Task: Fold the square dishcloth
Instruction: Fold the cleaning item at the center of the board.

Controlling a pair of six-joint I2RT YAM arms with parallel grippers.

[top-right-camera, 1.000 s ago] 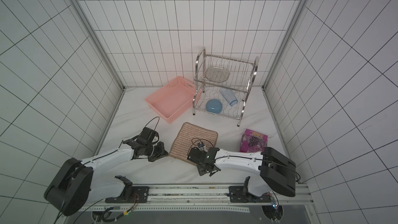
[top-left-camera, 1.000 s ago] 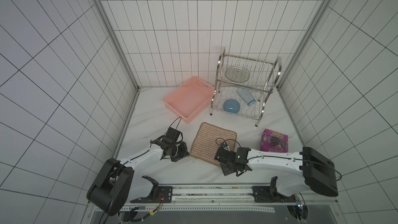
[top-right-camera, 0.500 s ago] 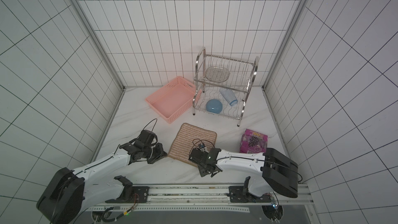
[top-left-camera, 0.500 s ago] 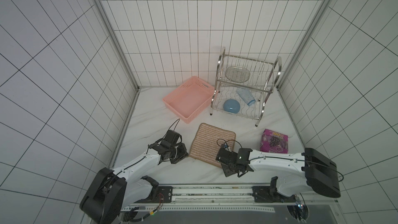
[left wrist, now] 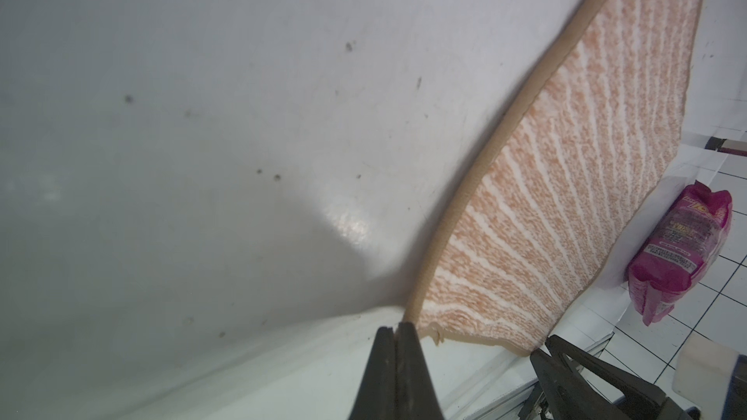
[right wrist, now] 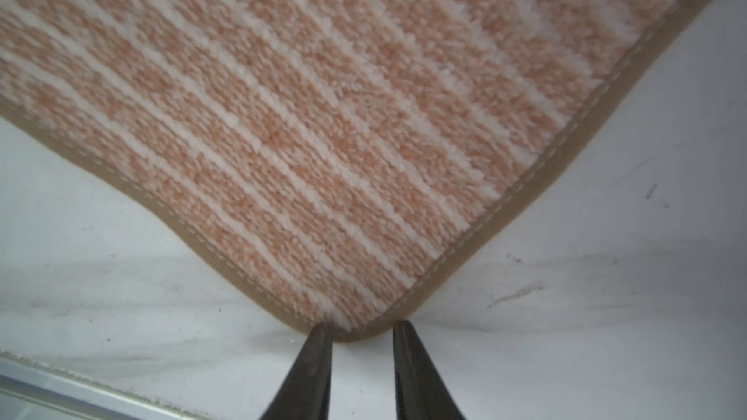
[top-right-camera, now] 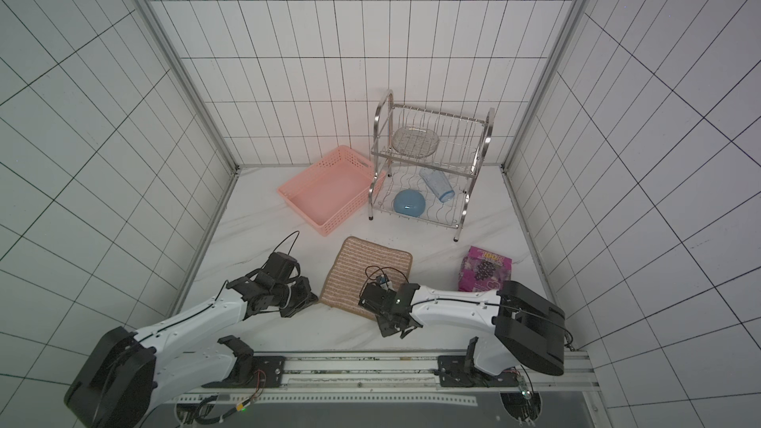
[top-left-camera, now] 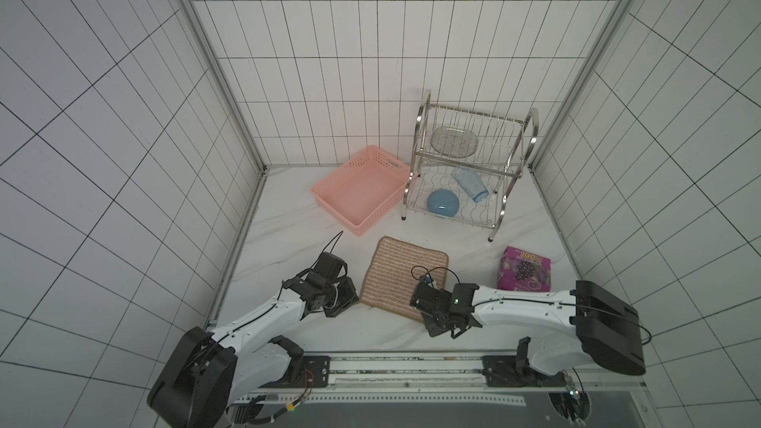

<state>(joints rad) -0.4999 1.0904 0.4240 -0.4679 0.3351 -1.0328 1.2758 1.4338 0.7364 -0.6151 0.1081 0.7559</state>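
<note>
- Pincers, black, two-fingered: left gripper (left wrist: 394, 327) has its jaws pressed together, tips at the near left corner of the cloth. Whether any binding is caught between them cannot be told.
- right gripper (right wrist: 361, 331): jaws a narrow gap apart, one either side of the near right corner tip, not clamped on it.
- square dishcloth (top-left-camera: 401, 277), thick, tan-brown, thin pale stripes, brown edge binding: flat on the white marbled table (top-left-camera: 288, 232), between the two grippers. The right gripper's black body overlies its near right part in both top views.
- pink perforated plastic basket (top-left-camera: 335, 170): beyond the far left corner, near but apart.
- two-tier steel wire rack (top-left-camera: 417, 137): beyond the cloth, apart. Lower tier holds a round blue bowl (top-left-camera: 442, 203) and a clear blue tumbler (top-left-camera: 469, 185) lying on its side; upper tier holds an oval steel mesh dish (top-left-camera: 454, 142).
- purple printed packet (top-left-camera: 523, 269): to the right of the cloth, well apart.
</note>
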